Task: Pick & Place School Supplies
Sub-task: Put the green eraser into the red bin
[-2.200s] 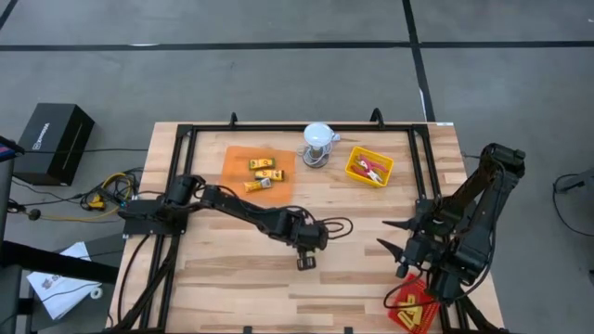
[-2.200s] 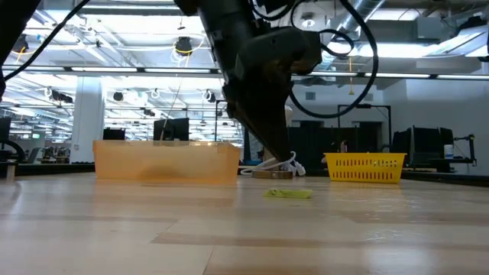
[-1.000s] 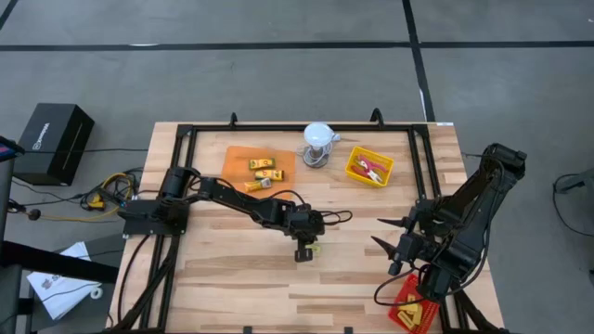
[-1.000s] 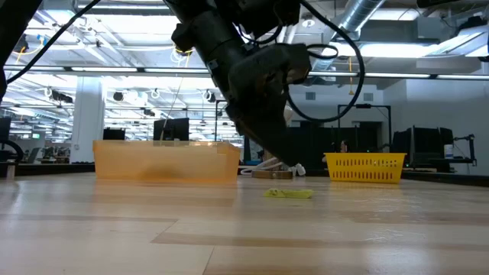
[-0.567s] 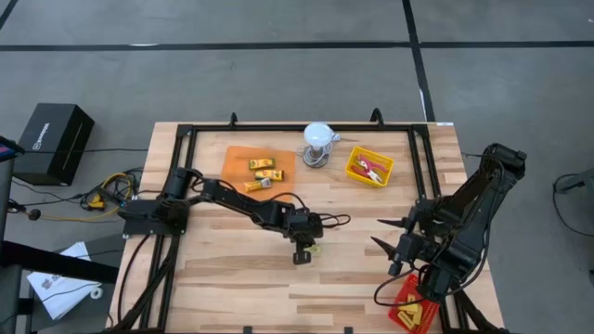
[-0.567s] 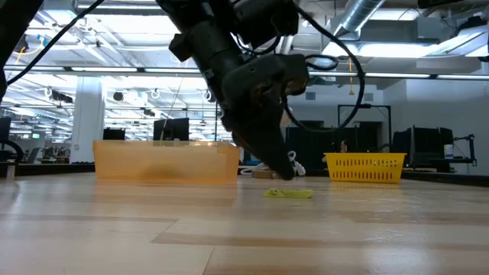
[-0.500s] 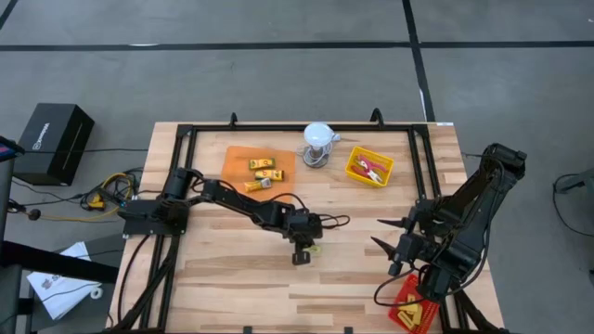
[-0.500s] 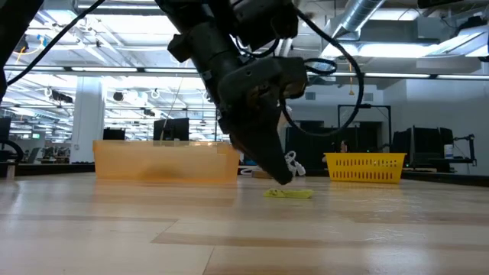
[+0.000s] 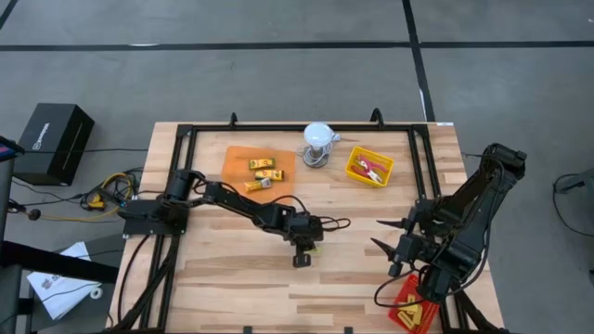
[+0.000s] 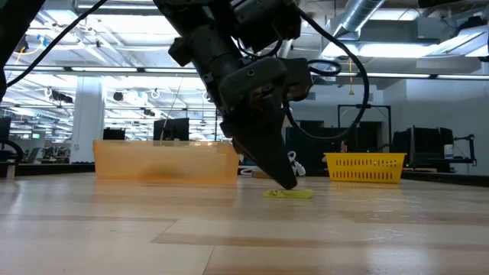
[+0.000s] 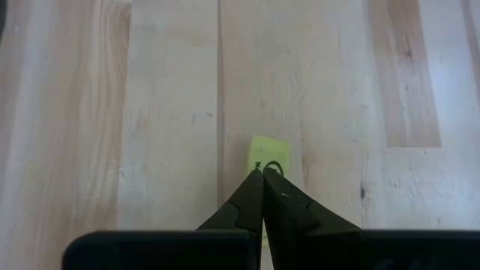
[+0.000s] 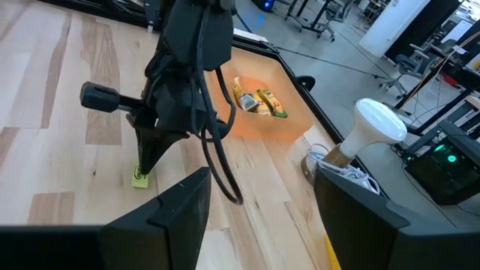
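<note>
A small yellow block (image 11: 267, 150) lies flat on the wooden table near its middle, also seen in the high view (image 9: 316, 248) and the low view (image 10: 289, 194). My left gripper (image 11: 262, 172) is shut and points down at the block, its tips right at the block's edge (image 10: 289, 184). My right gripper (image 9: 382, 234) is open and waits above the table's right side, apart from everything. Yellow packets (image 9: 264, 167) lie on the orange tray (image 9: 239, 158). Red-handled scissors (image 9: 373, 168) lie in the yellow basket (image 9: 356, 173). My left gripper comes from above, slanting down, with its shut fingertips (image 11: 271, 177) at one end of the yellow block (image 11: 259, 161). The block lies flat on the table. I cannot tell whether the tips touch it or stand just over it.
A white domed lamp (image 9: 318, 137) stands between the orange tray and the yellow basket at the far side. A red tray (image 9: 414, 314) sits at the near right corner under the right arm. A black frame (image 9: 186, 130) runs round the table. Bare wood (image 9: 223, 278) lies near the front.
My left gripper has come down toward the yellow block, its tips sinking from well above the table to the block's level. The block has stayed where it was. The right arm has kept still.
</note>
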